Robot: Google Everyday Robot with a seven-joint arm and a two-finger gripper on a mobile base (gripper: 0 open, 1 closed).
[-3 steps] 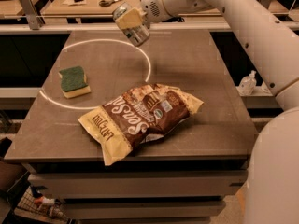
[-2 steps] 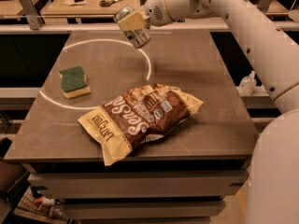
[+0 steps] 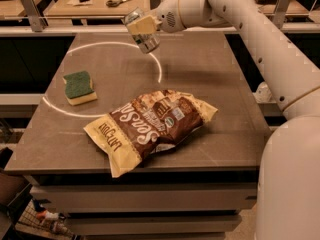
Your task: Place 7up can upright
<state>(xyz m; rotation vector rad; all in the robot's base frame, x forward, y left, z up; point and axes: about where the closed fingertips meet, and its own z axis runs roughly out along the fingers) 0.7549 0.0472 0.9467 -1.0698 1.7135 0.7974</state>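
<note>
My gripper (image 3: 142,28) is above the far middle of the dark table (image 3: 210,79), reaching in from the right on the white arm. It is shut on the 7up can (image 3: 146,38), a silvery-grey can held tilted in the air, its shiny top toward the upper left and its bottom end pointing down to the right. The cream finger (image 3: 141,24) covers the can's middle. The can hangs clear of the table surface.
A brown and yellow chip bag (image 3: 150,126) lies in the middle front of the table. A green and yellow sponge (image 3: 79,87) lies at the left. A white ring of light (image 3: 159,69) curves across the tabletop. A wooden bench with scissors (image 3: 119,2) stands behind.
The gripper with the can has shifted slightly down. The bag and sponge have not moved.
</note>
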